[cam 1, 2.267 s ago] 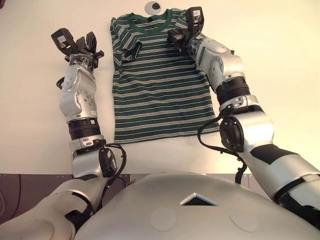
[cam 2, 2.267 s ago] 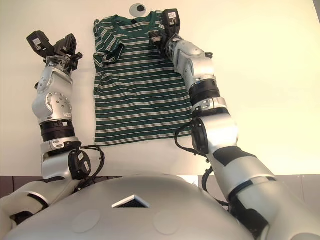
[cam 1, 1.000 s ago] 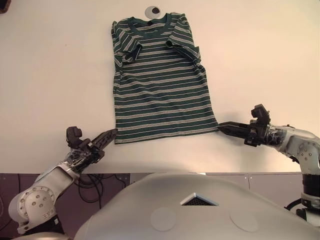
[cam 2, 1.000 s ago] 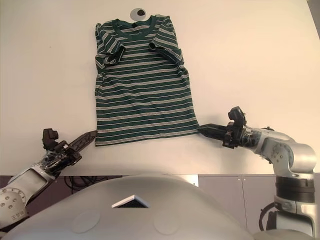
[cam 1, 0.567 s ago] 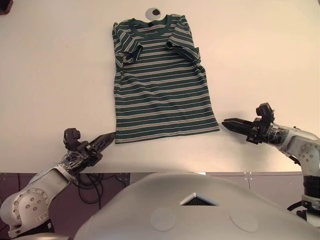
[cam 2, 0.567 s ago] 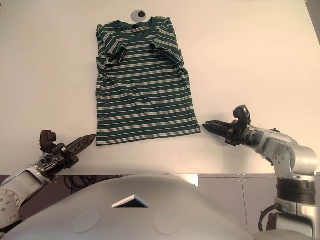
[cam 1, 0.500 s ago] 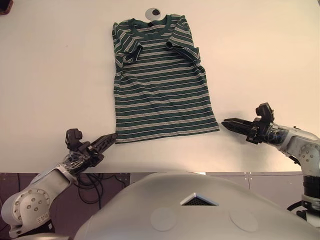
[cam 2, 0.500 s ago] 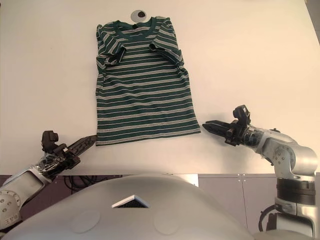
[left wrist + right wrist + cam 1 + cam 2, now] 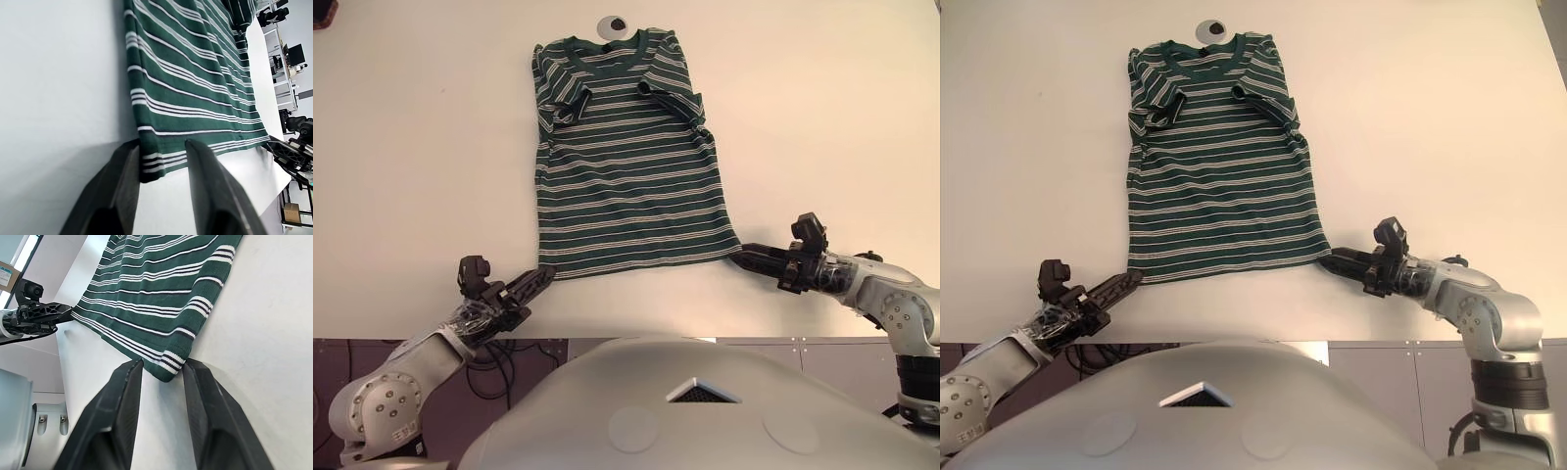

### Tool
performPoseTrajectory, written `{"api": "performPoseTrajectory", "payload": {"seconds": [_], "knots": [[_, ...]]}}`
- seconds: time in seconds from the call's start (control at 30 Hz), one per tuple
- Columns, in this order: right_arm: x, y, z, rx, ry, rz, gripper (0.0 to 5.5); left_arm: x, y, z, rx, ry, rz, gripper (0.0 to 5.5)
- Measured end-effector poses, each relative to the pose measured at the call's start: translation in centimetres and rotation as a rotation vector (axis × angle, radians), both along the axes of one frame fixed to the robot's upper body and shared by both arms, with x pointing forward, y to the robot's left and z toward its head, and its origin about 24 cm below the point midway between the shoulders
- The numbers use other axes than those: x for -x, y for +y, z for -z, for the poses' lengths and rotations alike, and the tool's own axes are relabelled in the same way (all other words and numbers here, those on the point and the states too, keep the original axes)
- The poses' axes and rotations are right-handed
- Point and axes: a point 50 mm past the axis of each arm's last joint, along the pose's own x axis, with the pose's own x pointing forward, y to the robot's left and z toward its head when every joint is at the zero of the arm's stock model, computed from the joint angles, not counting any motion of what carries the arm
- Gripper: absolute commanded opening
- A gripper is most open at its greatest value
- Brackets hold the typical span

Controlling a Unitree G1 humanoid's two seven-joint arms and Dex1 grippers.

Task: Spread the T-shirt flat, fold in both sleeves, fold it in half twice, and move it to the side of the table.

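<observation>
- The T-shirt (image 9: 626, 166), green with white stripes, is laid flat on the table (image 9: 411, 147), with the collar at the far side and the hem toward the robot, near the front edge.
- Both sleeves are folded in over the chest. The body is not yet folded in half.
- The left gripper (image 9: 543, 274) is held low at the hem's left corner. In the left wrist view its fingers (image 9: 122, 186) are spread, with the corner lying in the gap between them. It is closing and nothing is clamped.
- The right gripper (image 9: 736, 257) is held low at the hem's right corner. In the right wrist view its fingers (image 9: 120, 401) are likewise spread about the corner, and it is part open.
- A small grey disc (image 9: 612, 22) is noted just beyond the collar. Contact with the collar cannot be told.
</observation>
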Motion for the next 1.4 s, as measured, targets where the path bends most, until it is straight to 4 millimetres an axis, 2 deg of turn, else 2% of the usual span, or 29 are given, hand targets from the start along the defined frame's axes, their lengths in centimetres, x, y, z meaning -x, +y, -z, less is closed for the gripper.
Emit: {"api": "performPoseTrajectory", "payload": {"seconds": [0.03, 0.23, 0.47, 0.63, 0.83, 1.07, 1.17, 1.3, 1.4], "knots": [[0.0, 0.0, 0.0, 0.000, 0.000, 0.001, 1.25, 0.0, -0.1, 0.1, 0.004, 0.002, 0.003, 0.94], [-0.2, -0.2, -0.2, 0.023, 0.003, -0.023, 0.71, -0.1, -0.4, 0.3, 0.000, 0.007, -0.004, 0.02], [-0.7, -0.1, -0.5, 0.013, -0.012, -0.037, 0.05, -0.4, -0.5, 0.2, -0.005, -0.005, 0.005, 0.00], [-1.0, -0.2, -0.5, -0.004, -0.021, -0.042, 0.02, -0.7, -0.6, -0.3, 0.025, -0.039, 0.035, 0.00], [-0.8, 0.1, -0.6, -0.059, -0.022, -0.090, 0.02, -0.6, -1.1, -1.9, 0.108, -0.120, 0.121, 0.00], [1.0, 1.3, -0.8, -0.208, 0.016, -0.191, 0.02, 0.1, -1.3, -3.3, 0.193, -0.171, 0.209, 0.00], [2.8, 0.8, -1.4, -0.230, 0.095, -0.247, 0.02, 1.0, -1.7, -4.3, 0.276, -0.191, 0.229, 0.00], [3.5, 1.0, -2.9, -0.321, 0.116, -0.288, 0.02, 2.6, -2.8, -6.0, 0.399, -0.194, 0.256, 0.00], [3.3, 1.2, -4.0, -0.382, 0.099, -0.269, 0.02, 1.7, -2.7, -7.4, 0.432, -0.267, 0.265, 0.00]]}}
